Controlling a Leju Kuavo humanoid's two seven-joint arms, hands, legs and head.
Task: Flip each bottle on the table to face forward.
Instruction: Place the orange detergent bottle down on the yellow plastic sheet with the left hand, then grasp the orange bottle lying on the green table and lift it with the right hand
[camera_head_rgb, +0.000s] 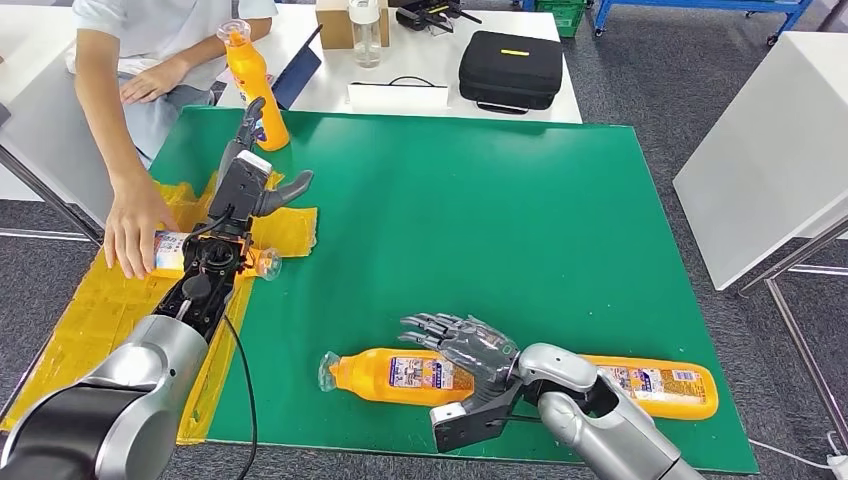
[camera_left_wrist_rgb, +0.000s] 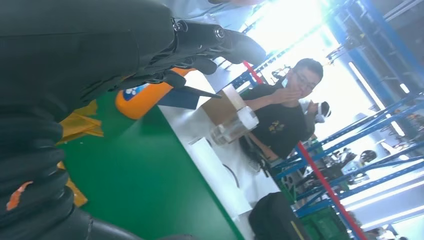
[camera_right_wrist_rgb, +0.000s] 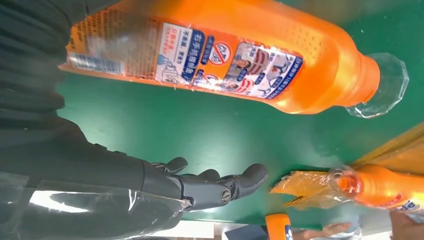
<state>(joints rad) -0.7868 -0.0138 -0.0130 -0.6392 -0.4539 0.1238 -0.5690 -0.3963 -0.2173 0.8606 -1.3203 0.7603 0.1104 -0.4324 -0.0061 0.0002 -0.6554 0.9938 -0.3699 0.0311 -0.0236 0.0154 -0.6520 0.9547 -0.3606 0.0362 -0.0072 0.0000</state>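
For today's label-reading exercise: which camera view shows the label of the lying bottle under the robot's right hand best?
The right wrist view: the lying bottle spans the picture and its label pictures are clear. The head view shows the whole bottle small, with the right hand over its middle. The left wrist view faces an upright bottle instead.

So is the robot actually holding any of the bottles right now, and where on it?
No. The right hand hovers open, fingers spread, over the lying bottle. The left hand reaches toward the upright bottle without gripping it.
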